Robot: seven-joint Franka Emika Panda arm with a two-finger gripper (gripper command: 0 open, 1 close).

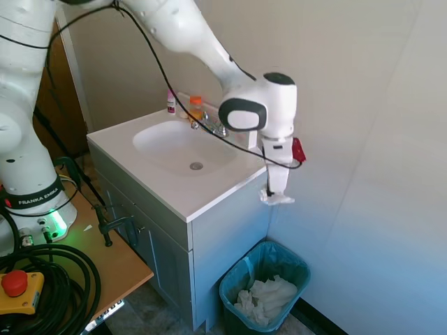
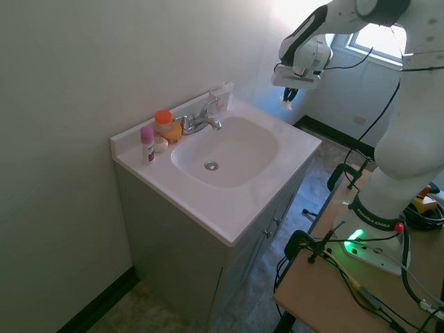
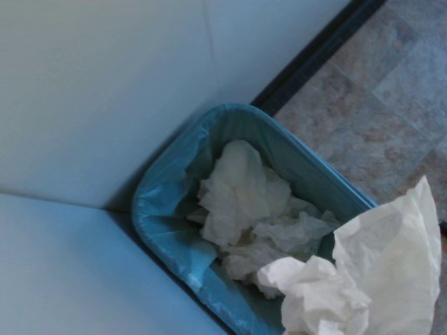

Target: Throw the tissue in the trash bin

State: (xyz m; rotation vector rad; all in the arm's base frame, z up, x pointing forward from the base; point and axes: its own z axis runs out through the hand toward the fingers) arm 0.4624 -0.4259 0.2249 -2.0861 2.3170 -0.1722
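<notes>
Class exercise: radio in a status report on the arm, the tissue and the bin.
Gripper shut on tissue, hanging beside the vanity. Bin directly below, already holding a heap of tissues. Nothing in the drop path.

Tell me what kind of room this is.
Likely a bathroom: a white moulded sink basin on a grey vanity cabinet, a chrome faucet, and a teal lined trash bin beside it.

White tissue, teal trash bin with blue liner, white sink.
</notes>
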